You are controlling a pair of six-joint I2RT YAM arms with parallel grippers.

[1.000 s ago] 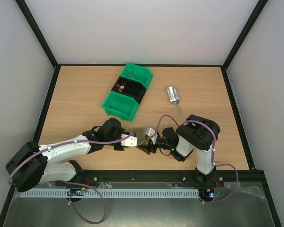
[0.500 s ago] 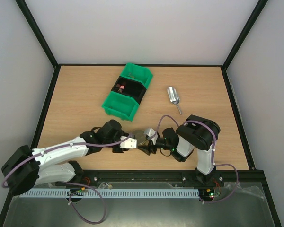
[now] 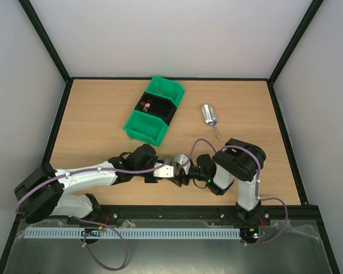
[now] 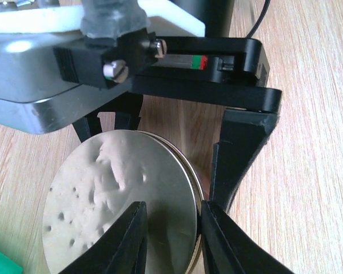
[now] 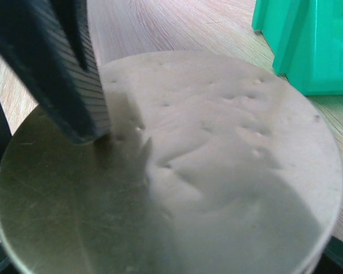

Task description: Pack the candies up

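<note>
A small jar with a dented metal lid (image 3: 171,161) stands near the table's front middle, between both grippers. My right gripper (image 3: 179,173) holds the jar from the right; its black fingers (image 4: 240,154) flank the lid (image 4: 120,194) in the left wrist view. My left gripper (image 4: 171,240) is nearly closed over the lid's rim, one finger on the top face and one against the edge. The lid (image 5: 217,171) fills the right wrist view, with a left finger (image 5: 63,74) resting on it. A few candies (image 3: 146,105) lie in the black bin.
The green bin (image 3: 143,128) with the black bin (image 3: 160,103) set in it stands behind the jar; its corner shows in the right wrist view (image 5: 308,45). A metal scoop (image 3: 209,117) lies at the right of the bins.
My left gripper has moved right, onto the jar lid. The right arm and the jar have stayed in place.
</note>
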